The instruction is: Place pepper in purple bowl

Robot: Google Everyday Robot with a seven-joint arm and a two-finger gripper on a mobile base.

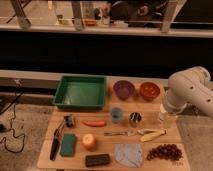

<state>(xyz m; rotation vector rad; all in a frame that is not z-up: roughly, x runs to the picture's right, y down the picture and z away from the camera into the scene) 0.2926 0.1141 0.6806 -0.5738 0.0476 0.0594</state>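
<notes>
My end effector hangs released, gripping nothing, at the right edge of the worktop. The pepper lies mid-worktop, well apart, beside the blue cup — the purple bowl sits behind it.

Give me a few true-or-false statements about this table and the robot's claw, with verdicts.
1. The slim orange-red pepper lies in the round dull purple bowl. False: it lies on the wooden table, left of the small blue cup.
2. The purple bowl stands left of the round orange-red bowl. True.
3. The claw hangs over the green plastic tray. False: it hangs at the table's right edge.
4. Dark grapes lie front right. True.
</notes>
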